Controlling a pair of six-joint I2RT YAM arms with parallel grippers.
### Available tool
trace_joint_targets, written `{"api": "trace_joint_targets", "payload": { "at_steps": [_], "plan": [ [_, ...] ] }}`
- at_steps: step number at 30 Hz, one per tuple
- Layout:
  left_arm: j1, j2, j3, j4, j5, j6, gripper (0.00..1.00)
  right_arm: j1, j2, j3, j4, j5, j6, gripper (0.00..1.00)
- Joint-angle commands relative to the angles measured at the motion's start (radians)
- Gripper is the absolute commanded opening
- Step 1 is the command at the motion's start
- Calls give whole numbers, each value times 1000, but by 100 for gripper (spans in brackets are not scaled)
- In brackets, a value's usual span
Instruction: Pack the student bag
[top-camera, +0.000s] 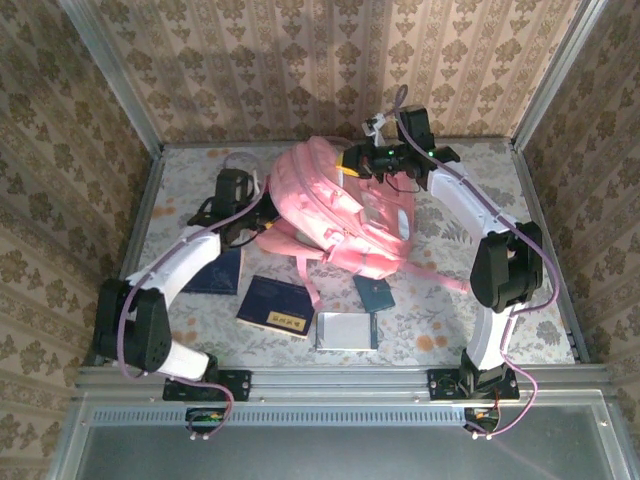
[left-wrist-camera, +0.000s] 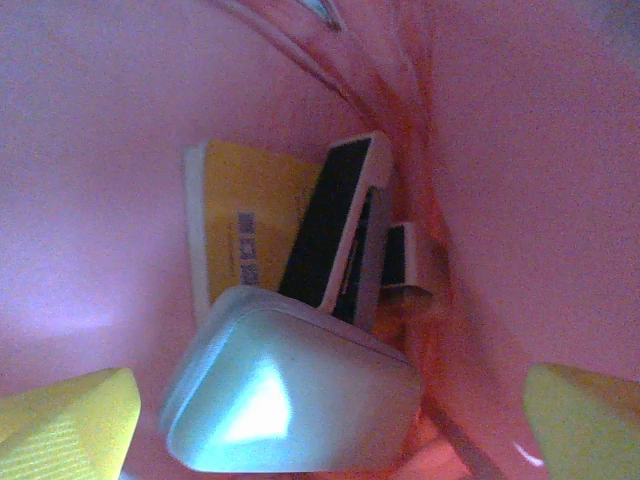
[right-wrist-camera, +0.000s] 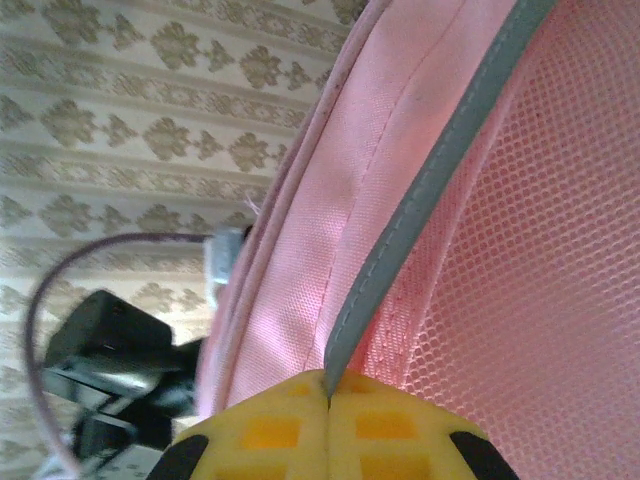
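**Left tool (left-wrist-camera: 320, 430) inside the student bag (top-camera: 340, 215), right tool (right-wrist-camera: 328, 400) gripping its edge**

My left arm bends forward across the worktop (top-camera: 440, 310), and its tool sits spread wide inside the bag, which lies mid-worktop towards the far side. My right arm reaches round from the far right, fingers clamped on the bag's grey-piped seam. Inside I see a yellow book (left-wrist-camera: 235, 225), a dark-covered book (left-wrist-camera: 330, 225) leaning over it, and a pale rounded case (left-wrist-camera: 290, 395) nearest the camera.

bag (top-camera: 340, 215): large pink backpack, pale panels, pink straps
pose: lying down, straps trailing toward the near edge
place: far middle of table (top-camera: 450, 310)
mouth: open, facing left
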Motion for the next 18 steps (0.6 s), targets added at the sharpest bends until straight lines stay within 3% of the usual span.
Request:
{"api": "trace_joint_targets", "payload": {
  "at_steps": [1,9,16,18],
  "plan": [
    [24,-52,44,-149,2,128,100,0,-20,87,-173,163,-186,0],
    [13,2,9,-89,89,105,100,50,35,224,-325,335,-312,0],
    [35,-106,11,-265,-136,161,100,77,101,391,-502,576,-464,0],
    [57,-120,5,-287,-150,164,100,85,113,414,-519,624,-482,0]
  ]
}}
